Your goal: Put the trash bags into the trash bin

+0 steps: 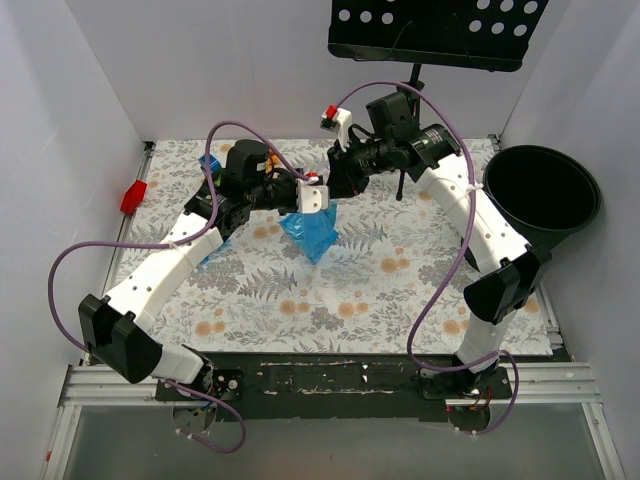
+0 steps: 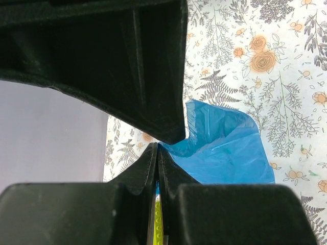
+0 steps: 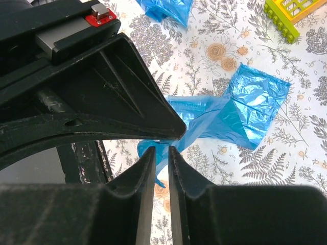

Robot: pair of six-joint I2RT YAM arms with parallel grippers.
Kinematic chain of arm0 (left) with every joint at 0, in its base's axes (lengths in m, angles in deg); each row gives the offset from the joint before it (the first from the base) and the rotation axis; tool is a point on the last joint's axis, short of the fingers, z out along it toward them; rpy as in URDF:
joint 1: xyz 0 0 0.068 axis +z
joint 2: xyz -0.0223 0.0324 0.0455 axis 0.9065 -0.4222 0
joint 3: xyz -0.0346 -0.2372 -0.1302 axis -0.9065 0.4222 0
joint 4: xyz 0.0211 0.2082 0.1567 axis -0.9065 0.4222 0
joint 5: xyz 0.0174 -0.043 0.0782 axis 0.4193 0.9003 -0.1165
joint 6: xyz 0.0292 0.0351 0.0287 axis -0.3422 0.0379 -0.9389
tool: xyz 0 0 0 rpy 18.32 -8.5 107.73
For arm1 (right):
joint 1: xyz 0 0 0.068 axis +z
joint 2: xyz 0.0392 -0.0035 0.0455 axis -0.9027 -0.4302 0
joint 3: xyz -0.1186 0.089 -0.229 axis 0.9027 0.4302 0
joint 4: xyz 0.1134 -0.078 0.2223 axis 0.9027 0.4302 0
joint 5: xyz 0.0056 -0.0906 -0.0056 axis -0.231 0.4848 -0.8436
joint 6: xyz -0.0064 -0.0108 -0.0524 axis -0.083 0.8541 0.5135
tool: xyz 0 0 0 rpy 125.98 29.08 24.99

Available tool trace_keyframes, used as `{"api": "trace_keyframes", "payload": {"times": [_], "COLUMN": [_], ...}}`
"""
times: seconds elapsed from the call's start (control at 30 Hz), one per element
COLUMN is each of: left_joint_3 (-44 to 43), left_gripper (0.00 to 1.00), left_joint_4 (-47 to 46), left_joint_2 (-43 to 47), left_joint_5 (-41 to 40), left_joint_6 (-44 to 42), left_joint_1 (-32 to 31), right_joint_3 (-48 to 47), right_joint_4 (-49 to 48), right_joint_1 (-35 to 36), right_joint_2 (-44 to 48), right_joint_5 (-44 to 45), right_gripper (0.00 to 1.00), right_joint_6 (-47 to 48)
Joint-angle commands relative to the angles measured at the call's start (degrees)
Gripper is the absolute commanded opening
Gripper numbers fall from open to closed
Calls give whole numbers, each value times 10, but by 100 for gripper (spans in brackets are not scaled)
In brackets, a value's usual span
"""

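Note:
A crinkly bright-blue trash bag (image 1: 312,232) hangs above the flowered table mat at mid-table. My left gripper (image 1: 322,207) is shut on its upper edge; in the left wrist view the jaws (image 2: 157,148) are pressed together with blue film pinched between them and the bag (image 2: 225,153) spreading to the right. My right gripper (image 1: 333,197) meets it tip to tip. Its jaws (image 3: 161,149) stand a narrow gap apart, with a twisted strand of the same bag (image 3: 240,112) running between the tips. The black trash bin (image 1: 592,200) stands at the far right.
Another blue bag (image 3: 166,10) lies on the mat beyond. A yellow-green toy block (image 3: 288,13) sits nearby. A black perforated music stand (image 1: 430,30) rises at the back, its pole behind the right arm. A red object (image 1: 133,197) sits at the left wall.

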Motion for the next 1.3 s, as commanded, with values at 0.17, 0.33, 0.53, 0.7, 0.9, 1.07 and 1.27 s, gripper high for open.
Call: {"api": "trace_keyframes", "payload": {"times": [0.17,0.33,0.53,0.7,0.9,1.07,1.27], "left_joint_3": [-19,-27,-30,-24,-18,-17,-21], "left_gripper": [0,0,0,0,0,0,0], "left_joint_4": [1,-1,-9,-17,-18,-18,-18], "left_joint_2": [-5,-12,-12,-5,-2,0,-6], "left_joint_5": [-31,-44,-45,-38,-35,-31,-32], "left_joint_6": [12,17,33,39,39,36,39], "left_joint_1": [-2,-2,-2,-2,-2,-2,-2], "right_joint_3": [-16,-20,-20,-16,-19,-21,-20], "right_joint_4": [-10,-6,-6,-12,-19,-22,-21], "right_joint_1": [-3,-4,-4,-5,-9,-11,-11], "right_joint_2": [-5,-13,-21,-23,-25,-24,-28], "right_joint_5": [-51,-74,-70,-55,-54,-23,-35], "right_gripper": [38,40,36,30,19,37,38], "right_joint_6": [-9,-9,-9,-13,-14,-11,-4]}}
